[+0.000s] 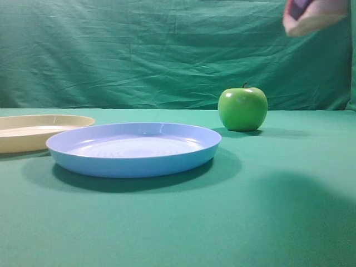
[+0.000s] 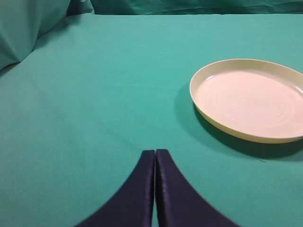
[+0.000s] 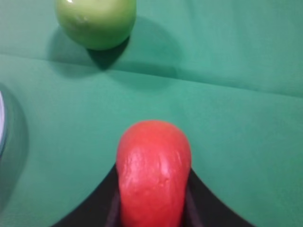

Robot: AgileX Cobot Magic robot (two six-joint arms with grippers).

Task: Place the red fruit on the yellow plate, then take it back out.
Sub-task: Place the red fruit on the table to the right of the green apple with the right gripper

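Red fruit [image 3: 152,172] sits clamped in the right gripper [image 3: 152,208], high right of the green apple [image 1: 242,108]. Carry it left over the blue plate [image 1: 133,147], lowering onto the yellow plate [image 1: 33,130]. Left gripper [image 2: 155,189] rests closed, empty.

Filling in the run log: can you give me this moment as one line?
right gripper: shut on red fruit, raised | left gripper: shut, nothing held | yellow plate: bare | green apple: on cloth
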